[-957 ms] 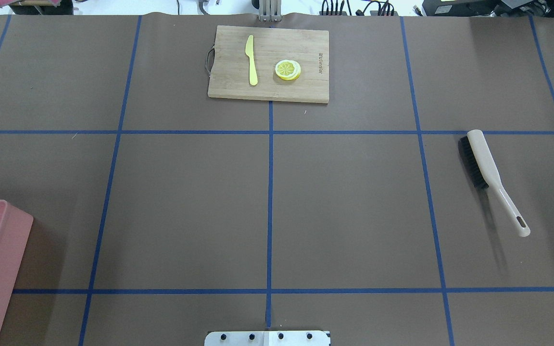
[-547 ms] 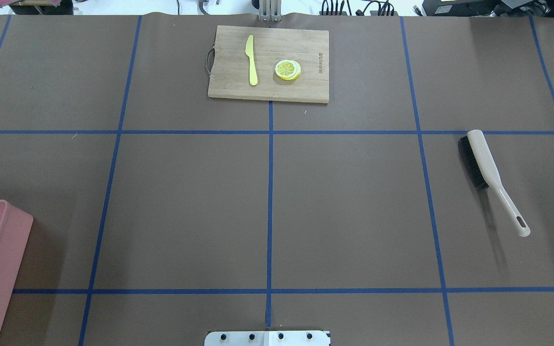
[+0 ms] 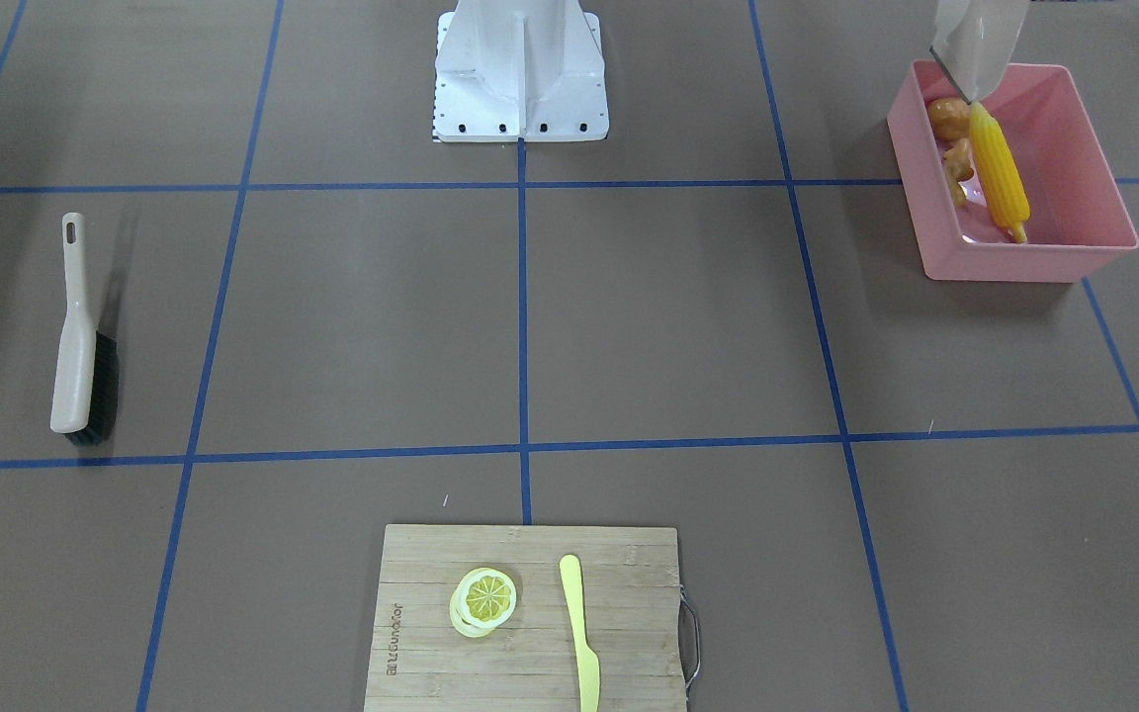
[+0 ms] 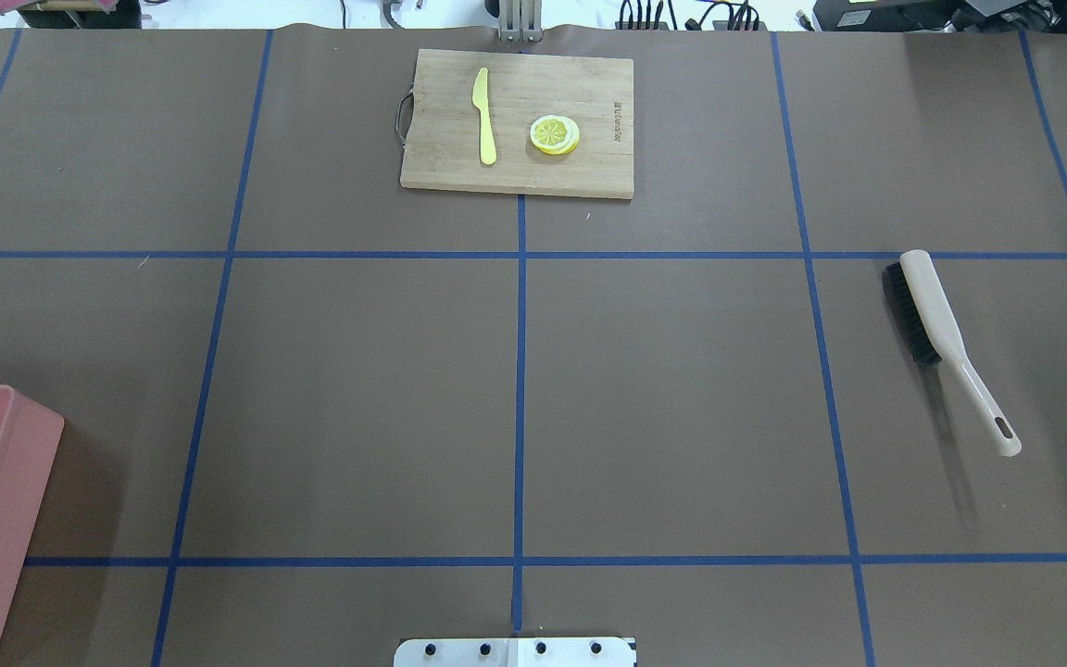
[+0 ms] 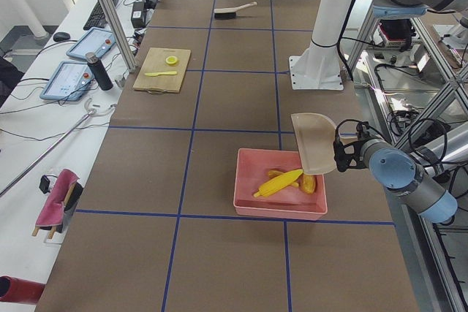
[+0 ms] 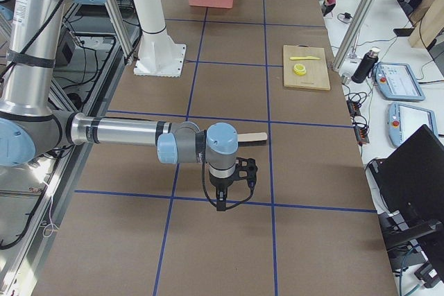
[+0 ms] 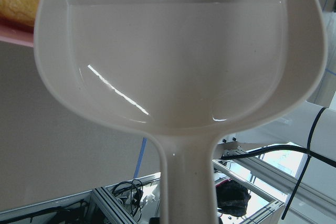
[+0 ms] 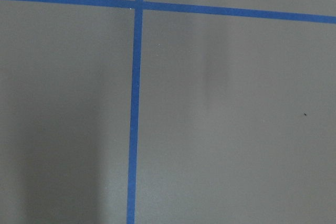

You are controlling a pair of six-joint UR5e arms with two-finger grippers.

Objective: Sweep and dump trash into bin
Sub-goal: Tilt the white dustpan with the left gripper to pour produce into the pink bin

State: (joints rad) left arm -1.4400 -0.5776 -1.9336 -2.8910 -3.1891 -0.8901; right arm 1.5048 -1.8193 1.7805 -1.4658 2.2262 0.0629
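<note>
Big brown table (image 4: 682, 417) with its blue tape grid, and two grippers far apart over it. The left gripper (image 5: 342, 153) is up in the air at the robot's edge of the pink bin (image 3: 1074, 259), which sits on the table just below and in front of it. The right gripper (image 6: 222, 202) hangs pointing straight down over bare table, well away from the bin, and its wrist camera sees only paper and tape. The left one's jaws are nearly closed, on the dustpan's handle, and the right one's jaws stand wide open.

The wooden cutting board (image 4: 441, 139) lies across the table, well apart from both grippers.

The beige dustpan (image 7: 178, 56) stands out from the left gripper, handle running back toward it. Its pan is tipped lip-down over the near end of the bin, and nothing is in the pan.

The brush (image 4: 936, 315) lies flat on the table near the right gripper, half hidden behind that wrist in the right side view.

And the trash is all in the bin, below the left gripper. The corn cob (image 3: 1000, 178) lies lengthwise with one end right at the dustpan's lip. The potato (image 3: 947, 117) sits in the corner beside that lip. The ginger root (image 3: 960, 163) is against the wall, just beside the corn.

On the board lie the yellow-green knife (image 4: 484, 116) and, beside it, the lemon slice (image 4: 554, 134).
</note>
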